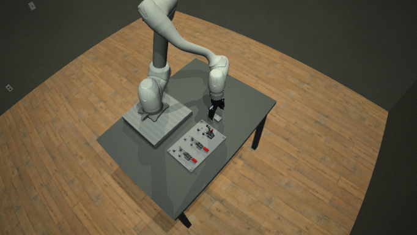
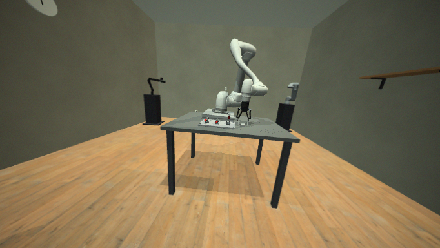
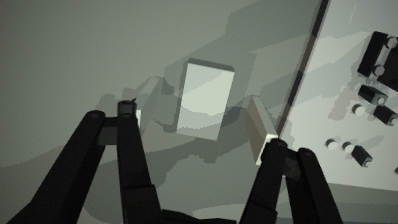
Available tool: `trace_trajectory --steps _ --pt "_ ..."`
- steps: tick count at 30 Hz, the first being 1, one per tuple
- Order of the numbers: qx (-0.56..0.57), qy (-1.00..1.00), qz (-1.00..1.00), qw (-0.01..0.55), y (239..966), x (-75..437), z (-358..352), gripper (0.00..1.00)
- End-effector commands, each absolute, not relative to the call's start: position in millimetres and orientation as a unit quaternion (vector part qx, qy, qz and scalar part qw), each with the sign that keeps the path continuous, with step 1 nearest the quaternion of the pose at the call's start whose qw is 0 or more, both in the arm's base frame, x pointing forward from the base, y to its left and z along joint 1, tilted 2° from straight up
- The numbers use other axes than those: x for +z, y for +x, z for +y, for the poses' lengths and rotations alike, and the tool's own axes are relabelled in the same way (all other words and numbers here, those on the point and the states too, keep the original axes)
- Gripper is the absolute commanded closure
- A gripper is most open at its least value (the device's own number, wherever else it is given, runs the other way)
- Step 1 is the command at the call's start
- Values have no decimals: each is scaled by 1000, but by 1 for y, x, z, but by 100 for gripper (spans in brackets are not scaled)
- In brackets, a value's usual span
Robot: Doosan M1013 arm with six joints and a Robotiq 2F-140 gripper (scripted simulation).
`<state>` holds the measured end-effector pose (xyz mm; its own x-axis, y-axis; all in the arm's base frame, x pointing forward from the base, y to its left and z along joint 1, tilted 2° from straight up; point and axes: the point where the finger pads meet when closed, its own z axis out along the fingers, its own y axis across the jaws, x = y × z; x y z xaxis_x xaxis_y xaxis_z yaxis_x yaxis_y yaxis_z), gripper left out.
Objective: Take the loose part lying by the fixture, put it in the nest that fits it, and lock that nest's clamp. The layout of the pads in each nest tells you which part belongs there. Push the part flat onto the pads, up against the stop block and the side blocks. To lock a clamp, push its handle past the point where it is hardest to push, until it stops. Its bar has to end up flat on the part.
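My tool looks like matt black plastic, and my arm wears smooth, off-white shells with a soft sheen. The tabletop is flat, matt dark grey. The block looks like pale, smooth metal, as does the plate. The red handle tips look like plastic. The floor is grained wood planks.
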<state>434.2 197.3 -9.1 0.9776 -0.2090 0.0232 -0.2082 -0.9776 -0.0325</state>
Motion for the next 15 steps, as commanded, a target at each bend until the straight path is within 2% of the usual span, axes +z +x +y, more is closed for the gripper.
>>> trace_trajectory --steps 1,2,3,15 --pt "-13 -994 105 15 434 -9 197 38" --pt "-13 -994 105 15 434 -9 197 38" --pt "-13 -994 105 15 434 -9 197 90" --pt "-13 -994 105 15 434 -9 197 90"
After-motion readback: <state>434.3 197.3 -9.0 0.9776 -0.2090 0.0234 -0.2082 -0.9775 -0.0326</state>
